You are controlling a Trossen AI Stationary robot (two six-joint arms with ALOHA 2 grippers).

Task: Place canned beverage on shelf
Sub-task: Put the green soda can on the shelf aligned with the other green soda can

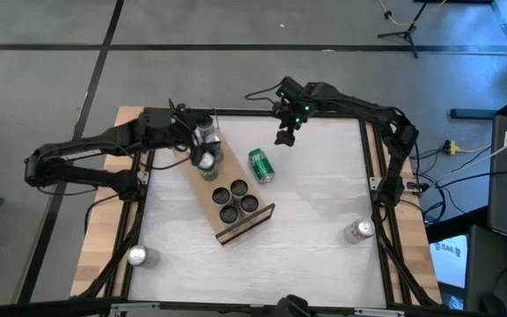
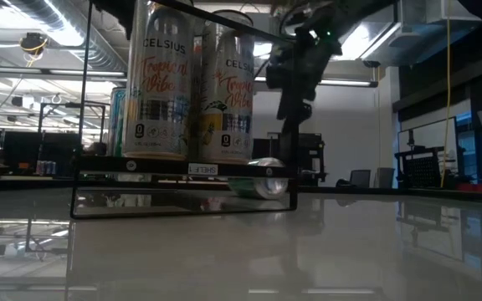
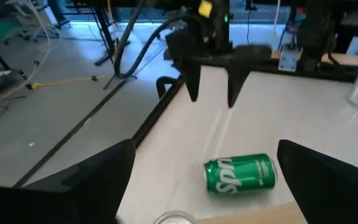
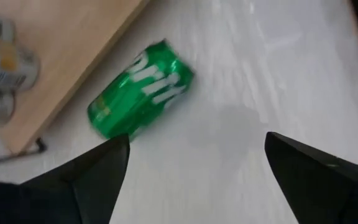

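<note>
Right tool (image 1: 286,138): I see it spread, empty, hanging above the surface (image 1: 324,194) at 1 o'clock from the green can (image 1: 261,165).
Left tool (image 1: 202,145): spread over the shelf's far end.
Green can: on its side just beside the shelf (image 1: 227,189), not yet shelved.
Shelf: holds upright cans.

left tool (image 1: 202,151) open, right tool (image 1: 286,138) open

Both arms are matte black, jointed, with black cables along them. The right pincer (image 1: 285,138) carries a green light above two tapered black fingers (image 3: 192,84).
</note>
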